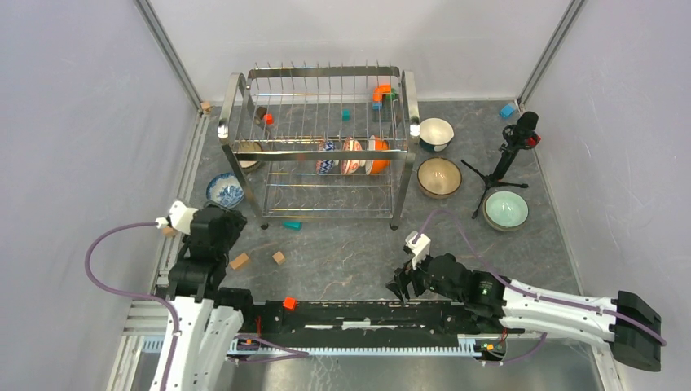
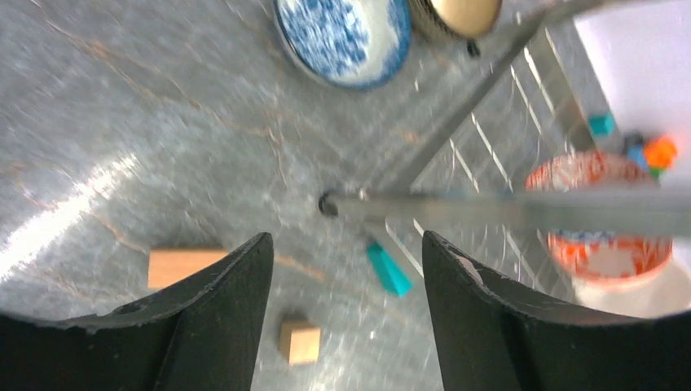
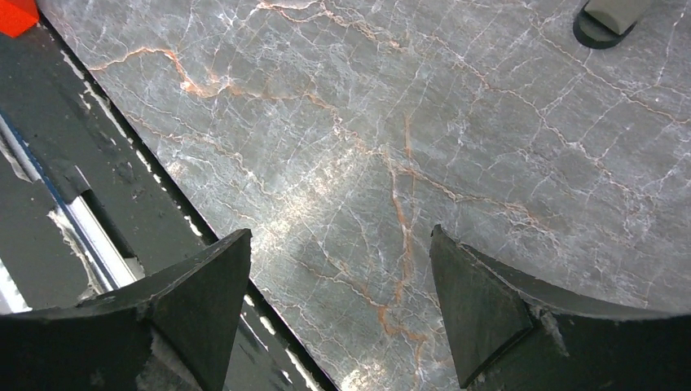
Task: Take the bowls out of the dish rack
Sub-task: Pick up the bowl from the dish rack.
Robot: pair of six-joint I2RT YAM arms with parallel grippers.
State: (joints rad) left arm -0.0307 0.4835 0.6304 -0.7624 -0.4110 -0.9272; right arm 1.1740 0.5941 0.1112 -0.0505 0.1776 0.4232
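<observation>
The chrome dish rack stands at the back centre of the table. On its lower tier stand a blue-patterned bowl, a red-patterned bowl and an orange bowl; at the rack's left side, on the table, stands a pale-inside bowl. On the table lie a blue-patterned bowl, a teal-and-white bowl, a brown speckled bowl and a pale green bowl. My left gripper is open and empty near the rack's front left leg. It shows in the left wrist view facing a rack bar. My right gripper is open and empty, low over the marble.
Two wooden blocks and a teal block lie in front of the rack. An orange block sits on the black base strip. A black microphone tripod stands at the right. Small coloured blocks lie on the table at the back.
</observation>
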